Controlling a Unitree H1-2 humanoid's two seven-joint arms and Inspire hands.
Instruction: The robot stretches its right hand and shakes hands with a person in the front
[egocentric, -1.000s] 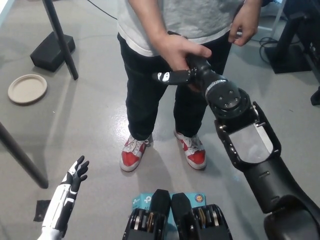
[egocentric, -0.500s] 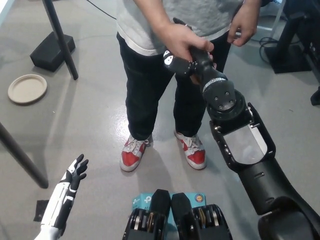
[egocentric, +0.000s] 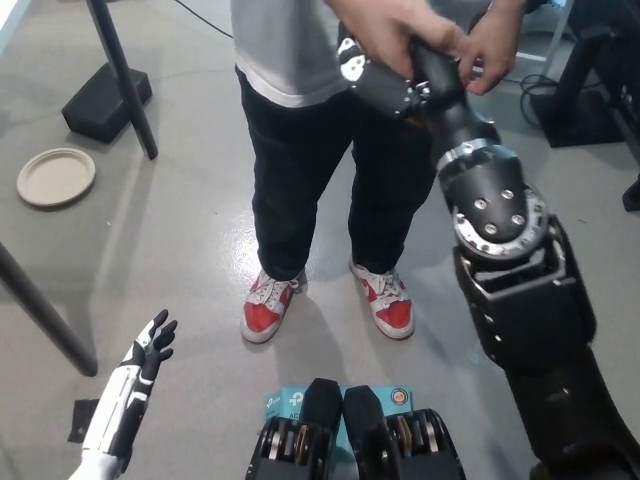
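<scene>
Beige and round, a shallow plate lies on the grey floor at the far left, and you can see nothing in it. Just right of it a black block sits at the foot of a dark slanted pole.

At the near left your white left hand rests low over the floor, its dark fingers spread apart and holding nothing.

In the middle stands the person, in a grey shirt and black trousers, with red and white shoes planted on the floor.

To the right, your black right hand is up at the far edge in front of the person's shirt, and the person's hand is wrapped over it from above. You cannot tell how far your own fingers are curled, since that hand covers most of them. The person's other hand hangs just right of the clasp.

Against half a second ago, the clasped hands sit higher and further from you, and your right forearm points more steeply upward. Plate, block, shoes and left hand lie as before.
</scene>
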